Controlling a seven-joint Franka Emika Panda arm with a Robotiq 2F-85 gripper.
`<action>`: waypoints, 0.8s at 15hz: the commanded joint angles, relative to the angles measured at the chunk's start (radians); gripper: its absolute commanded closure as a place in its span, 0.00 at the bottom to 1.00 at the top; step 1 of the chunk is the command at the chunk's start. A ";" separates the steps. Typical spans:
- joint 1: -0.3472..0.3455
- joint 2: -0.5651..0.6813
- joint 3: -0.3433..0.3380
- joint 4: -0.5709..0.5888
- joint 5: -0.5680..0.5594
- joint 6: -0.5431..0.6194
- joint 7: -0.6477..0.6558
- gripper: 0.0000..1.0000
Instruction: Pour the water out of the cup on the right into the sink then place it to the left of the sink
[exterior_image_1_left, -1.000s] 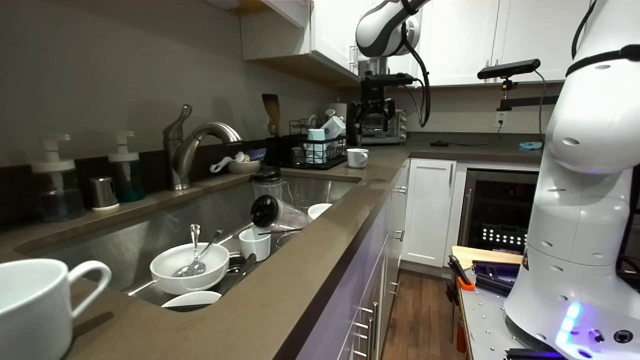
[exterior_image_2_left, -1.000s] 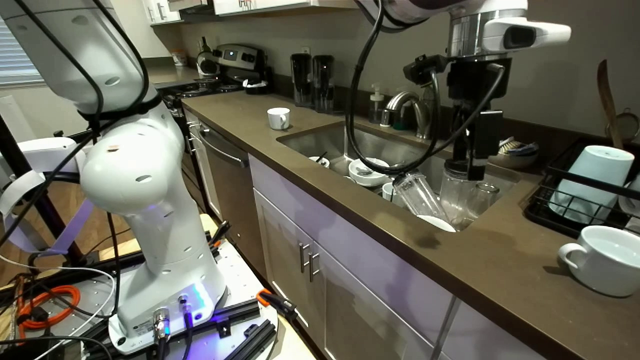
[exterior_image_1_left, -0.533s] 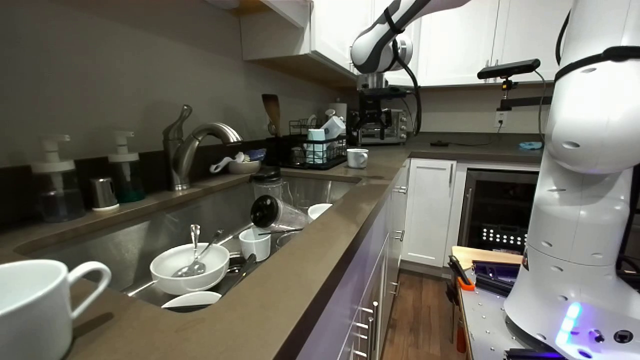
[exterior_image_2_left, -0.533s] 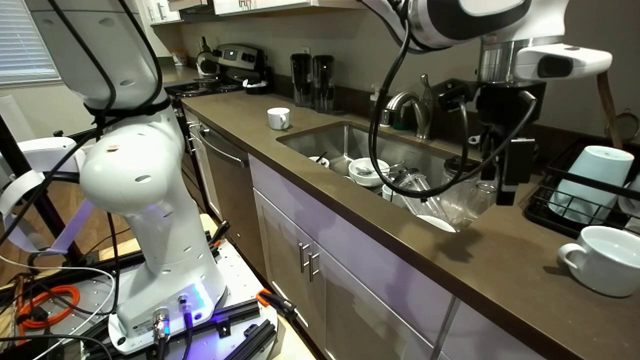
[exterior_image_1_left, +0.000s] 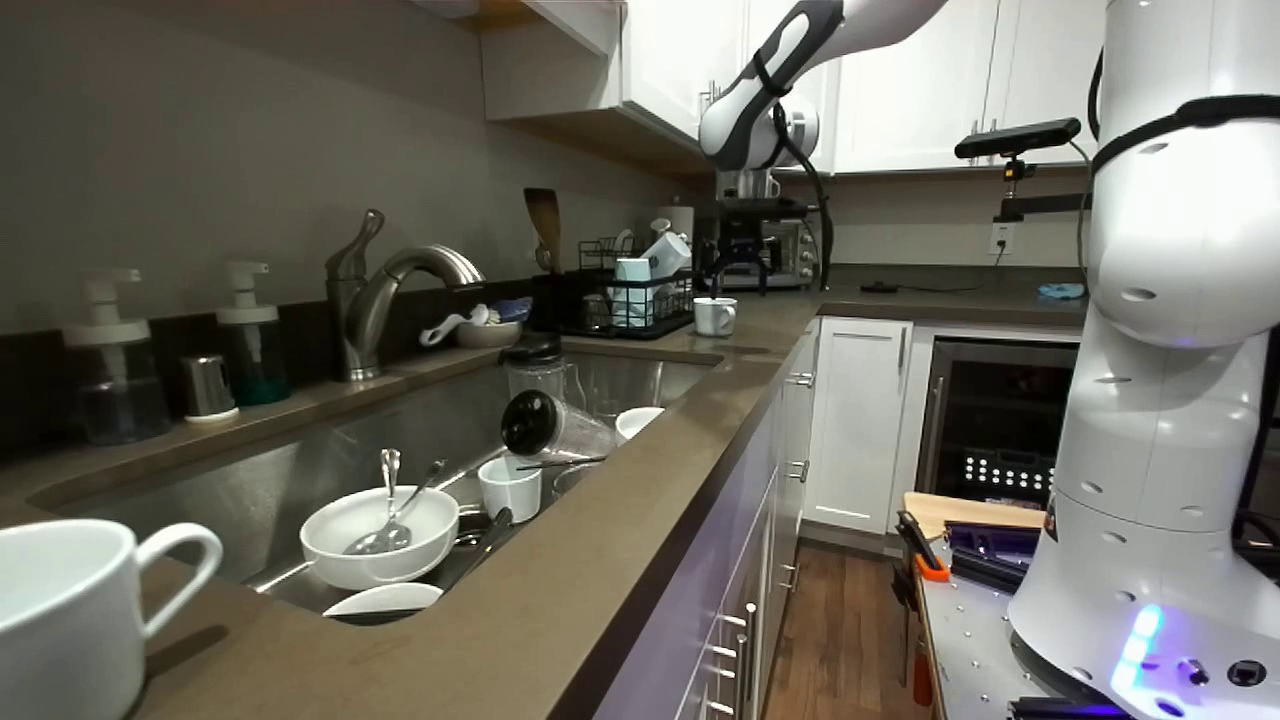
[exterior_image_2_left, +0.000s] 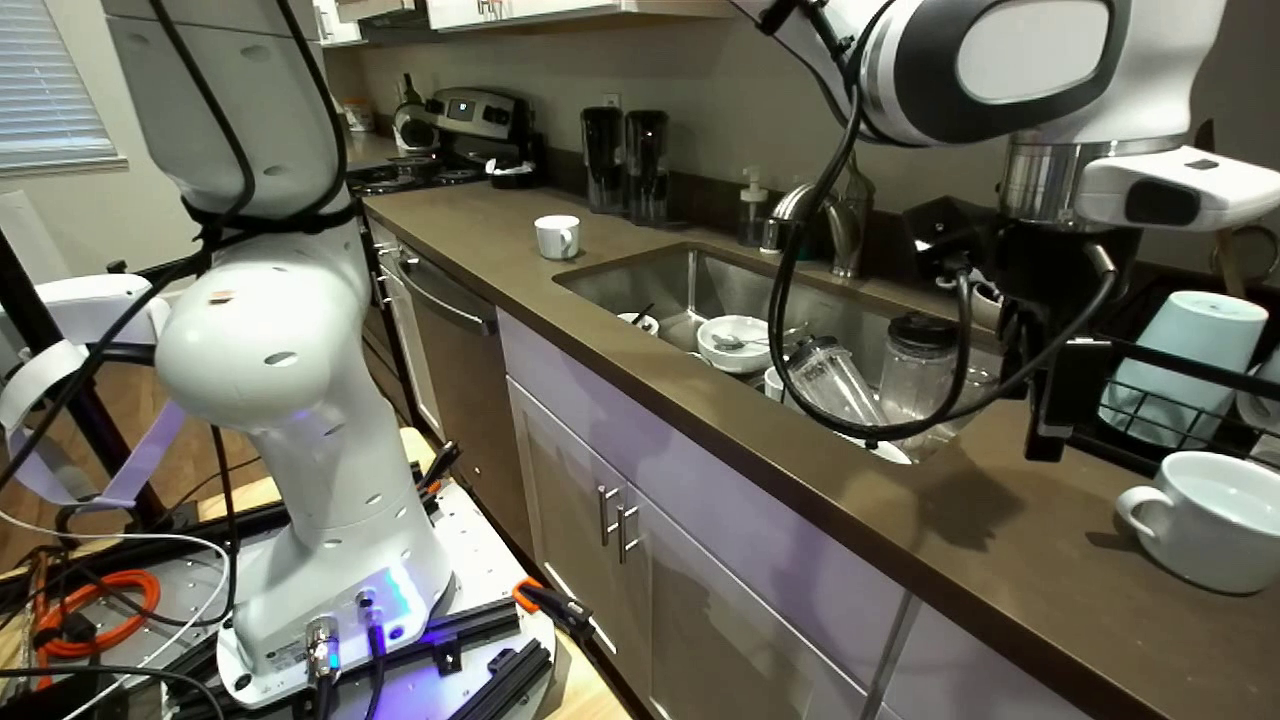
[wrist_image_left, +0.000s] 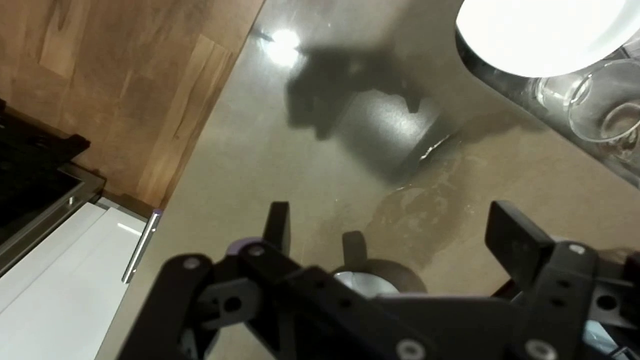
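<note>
White mug (exterior_image_2_left: 1212, 530), glossy, loop-handled: upright on tabletop (exterior_image_2_left: 1120, 640) to right of sink (exterior_image_2_left: 720, 278), just beside black dish rack (exterior_image_1_left: 660, 329), in both exterior views; contents too indistinct to tell. End effector (wrist_image_left: 387, 220): released, with fingers (wrist_image_left: 278, 230) spread wide apart; pointing down above tabletop, near white mug but apart from it. Similar mug (exterior_image_2_left: 557, 238): upright on tabletop at opposite end of sink. Within sink: white bowl (exterior_image_1_left: 375, 565), with spoon (exterior_image_1_left: 385, 538) inside; smaller cup (exterior_image_1_left: 511, 490), upright, near bowl; clear jar (exterior_image_1_left: 578, 432), dark-lidded, tilted well over; upright jar (exterior_image_2_left: 915, 375), black-lidded, close by. Along wall side of sink: curved metal faucet (exterior_image_1_left: 362, 350) and pump bottles (exterior_image_1_left: 253, 350). In dish rack: pale blue cup (exterior_image_2_left: 1190, 350), leaning. In wrist view: wet-looking patch (wrist_image_left: 420, 215) on tabletop; clear glass (wrist_image_left: 602, 107) in sink.
</note>
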 joint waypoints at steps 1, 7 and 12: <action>-0.003 0.007 0.002 0.010 0.003 -0.004 -0.002 0.00; -0.002 0.031 0.004 0.016 0.004 0.015 -0.010 0.00; -0.016 0.094 -0.001 0.066 0.037 0.005 -0.025 0.00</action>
